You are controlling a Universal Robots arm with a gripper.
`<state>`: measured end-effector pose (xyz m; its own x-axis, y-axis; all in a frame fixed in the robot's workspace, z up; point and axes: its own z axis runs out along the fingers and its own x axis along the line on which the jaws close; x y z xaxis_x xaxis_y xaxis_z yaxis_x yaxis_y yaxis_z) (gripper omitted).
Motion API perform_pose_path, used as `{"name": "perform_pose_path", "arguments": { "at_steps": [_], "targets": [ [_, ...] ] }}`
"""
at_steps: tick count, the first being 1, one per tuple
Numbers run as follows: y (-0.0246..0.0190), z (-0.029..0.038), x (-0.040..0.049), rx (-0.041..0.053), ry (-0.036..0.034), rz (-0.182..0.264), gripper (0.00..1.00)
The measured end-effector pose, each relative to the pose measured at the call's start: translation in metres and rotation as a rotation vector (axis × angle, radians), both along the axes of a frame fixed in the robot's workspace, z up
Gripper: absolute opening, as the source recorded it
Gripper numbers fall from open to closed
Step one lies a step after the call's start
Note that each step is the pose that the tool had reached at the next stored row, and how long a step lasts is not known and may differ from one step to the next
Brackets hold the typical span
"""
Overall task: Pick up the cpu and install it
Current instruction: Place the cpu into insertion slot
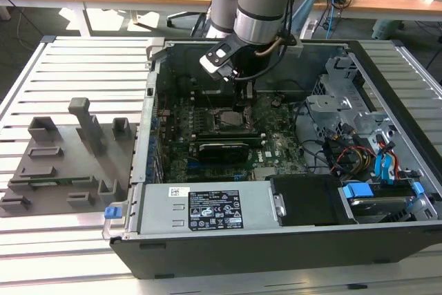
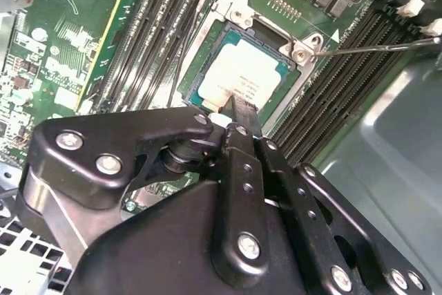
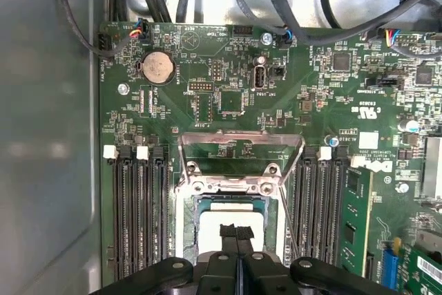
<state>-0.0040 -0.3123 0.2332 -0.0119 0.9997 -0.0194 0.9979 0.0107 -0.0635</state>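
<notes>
The cpu (image 2: 243, 72) is a silvery square chip lying flat in the motherboard socket (image 2: 302, 52), with the socket's metal load plate (image 3: 241, 151) swung open. In the first wrist view the cpu (image 3: 207, 231) shows on both sides of my fingertips. My gripper (image 2: 238, 107) is shut, its two black fingers pressed together with nothing between them. Their tips stand at the cpu's top near one edge; I cannot tell whether they touch it. In the exterior view the gripper (image 1: 247, 92) reaches down into the open computer case (image 1: 148, 136) over the motherboard.
Memory slots (image 3: 138, 205) flank the socket on both sides, and a thin retention lever (image 2: 373, 48) sticks out beside it. Cables and a drive cage (image 1: 366, 150) fill the case at the exterior view's right. A grey tray (image 1: 62, 160) with upright blocks lies on the slatted table.
</notes>
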Motion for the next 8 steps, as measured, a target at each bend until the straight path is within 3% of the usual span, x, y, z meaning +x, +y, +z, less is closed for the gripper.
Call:
{"name": "perform_pose_path", "arguments": {
  "at_steps": [8],
  "targets": [
    [0.0000,0.0173,0.0001,0.0000,0.0000,0.000,0.11]
  ]
}}
